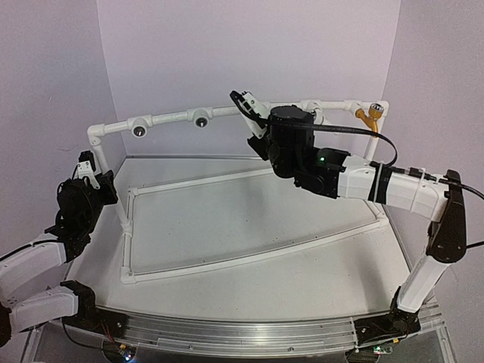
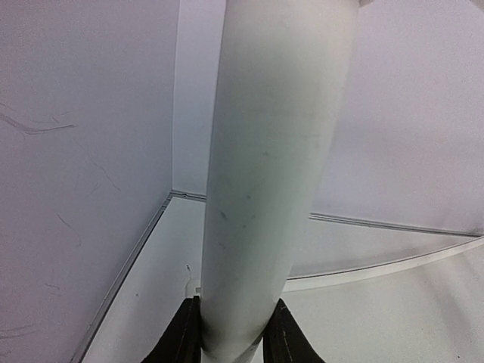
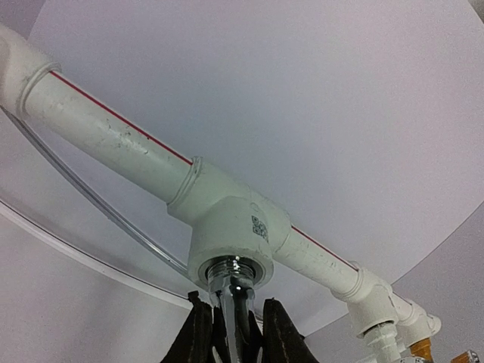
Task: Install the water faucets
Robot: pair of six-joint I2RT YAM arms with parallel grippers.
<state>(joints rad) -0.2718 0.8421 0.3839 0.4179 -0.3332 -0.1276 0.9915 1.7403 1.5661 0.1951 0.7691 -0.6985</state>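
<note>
**silver-grey faucet held at a tee on the pipe rail**

in the right wrist view, the silver-grey faucet [image 3: 229, 291] is seen with its threaded metal end set at the round mouth of a white tee fitting [image 3: 238, 223] on the upper rail. the faucet body is clamped between the dark fingers [image 3: 198, 336] of the right gripper [image 3: 236, 336], which is narrowed tightly onto it. how far the thread is seated cannot be told.

an orange-yellow faucet [image 1: 368, 116] is fitted at the far right end of the same rail, well apart from the silver one. two open tees [image 1: 139, 130] with dark round holes are seen toward the rail's left end.

the left gripper [image 2: 231, 344] is closed around an upright post of the white pipe frame [image 2: 265, 151] at the frame's left side, with a finger pressed against each side of the pipe. the frame is stood on a white table [image 1: 302, 280], and pale walls are seen behind it.
</note>
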